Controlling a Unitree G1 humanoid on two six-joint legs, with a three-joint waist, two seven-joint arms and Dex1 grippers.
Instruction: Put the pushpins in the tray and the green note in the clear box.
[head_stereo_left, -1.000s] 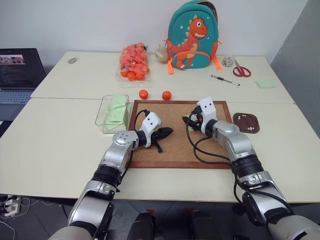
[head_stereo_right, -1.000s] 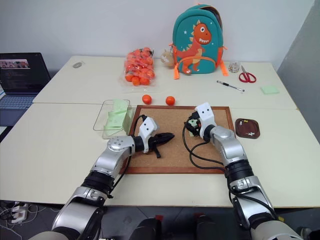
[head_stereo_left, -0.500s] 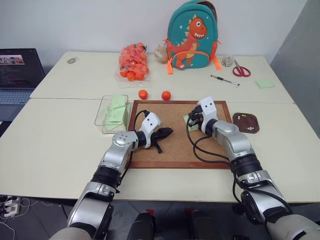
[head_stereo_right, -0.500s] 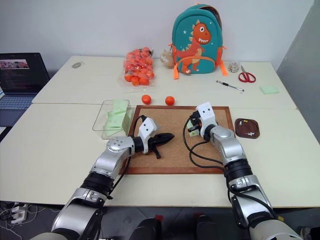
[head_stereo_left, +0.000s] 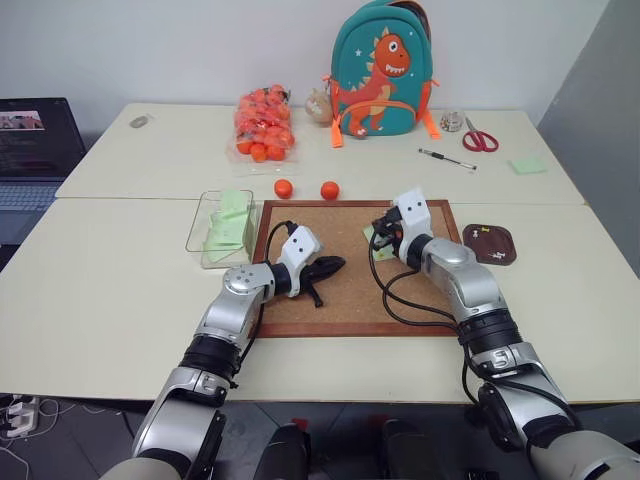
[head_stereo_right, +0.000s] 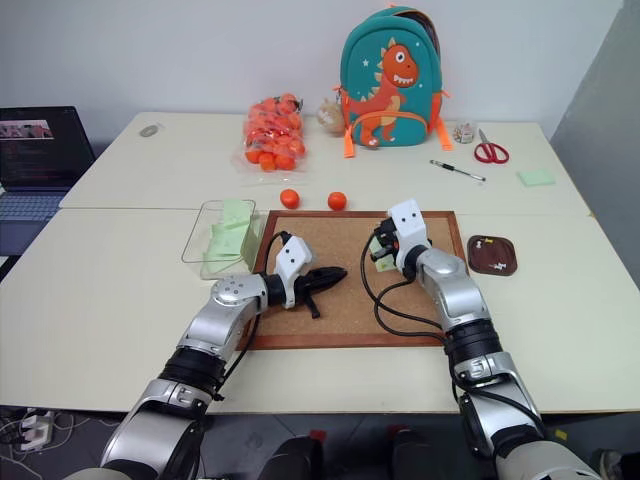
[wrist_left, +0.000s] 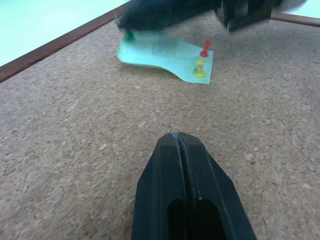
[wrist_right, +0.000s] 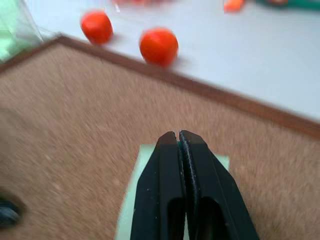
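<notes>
Step in hand: pulling pushpins from green note (wrist_left: 167, 56) on cork board (head_stereo_left: 340, 300); red pushpin (wrist_left: 205, 48), yellow pushpin (wrist_left: 199, 68) and a green one still standing in the paper; right hand (wrist_right: 179, 142) pressed shut over note, whether gripping a pin not discernible; left hand (wrist_left: 178, 145) shut, empty, near note; tray (head_stereo_left: 491, 244) just beside board on tabletop; clear box (head_stereo_left: 200, 245) at opposite side; next: carry any pin held to tray, release
</notes>
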